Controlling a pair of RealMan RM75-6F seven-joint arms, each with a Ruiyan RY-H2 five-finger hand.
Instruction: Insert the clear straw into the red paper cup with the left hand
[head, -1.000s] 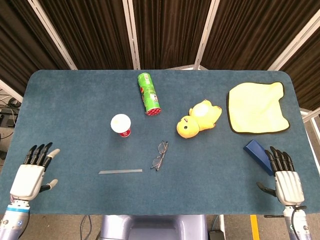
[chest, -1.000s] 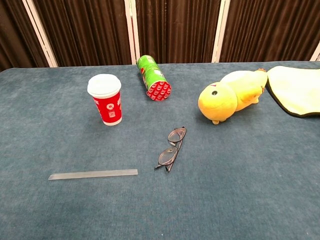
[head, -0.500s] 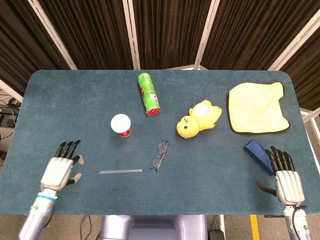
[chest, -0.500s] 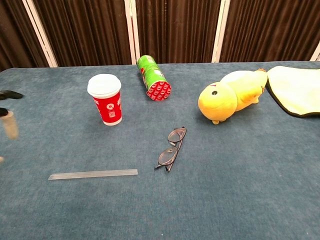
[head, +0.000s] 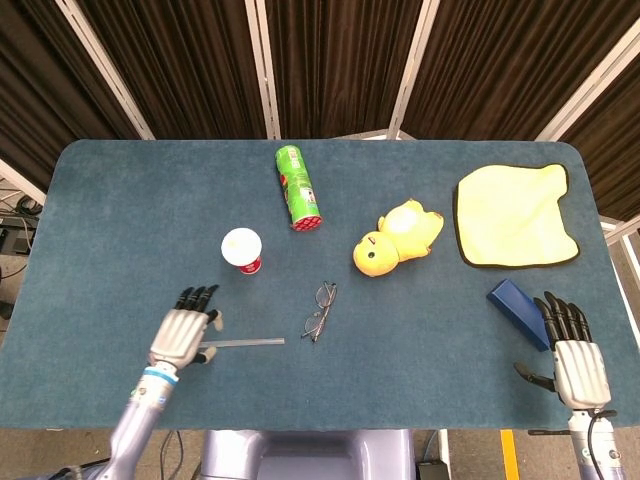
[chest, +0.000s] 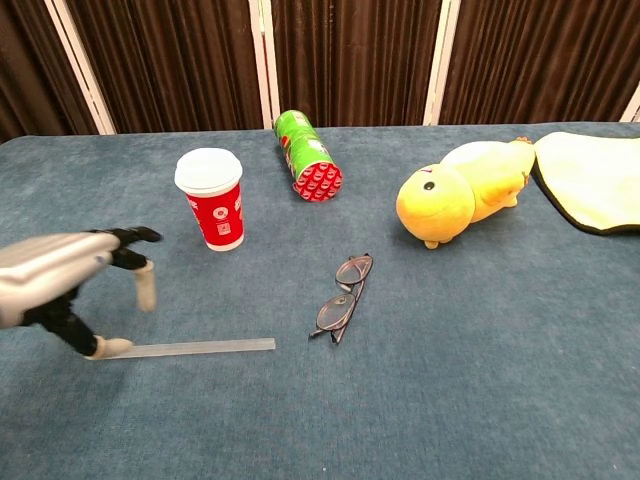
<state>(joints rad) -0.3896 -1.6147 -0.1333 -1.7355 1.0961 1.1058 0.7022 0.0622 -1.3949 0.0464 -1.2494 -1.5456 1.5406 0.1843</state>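
Note:
The clear straw (head: 245, 343) (chest: 195, 347) lies flat on the blue cloth near the front edge. Behind it stands the red paper cup (head: 242, 251) (chest: 212, 200), upright with a white lid. My left hand (head: 183, 332) (chest: 62, 275) hovers over the straw's left end with its fingers spread, and the thumb tip touches or nearly touches that end. Nothing is held in it. My right hand (head: 571, 353) hovers open over the front right of the table, next to a blue box; the chest view does not show it.
A pair of glasses (head: 319, 311) (chest: 341, 297) lies just right of the straw. A green can (head: 297, 187) (chest: 307, 154) lies on its side behind the cup. A yellow plush duck (head: 395, 237) (chest: 460, 193), a yellow cloth (head: 515, 215) and a blue box (head: 517, 311) occupy the right.
My left hand has swept in from the table's front left corner to the right and now sits over the straw's left end. The right hand has stayed where it was.

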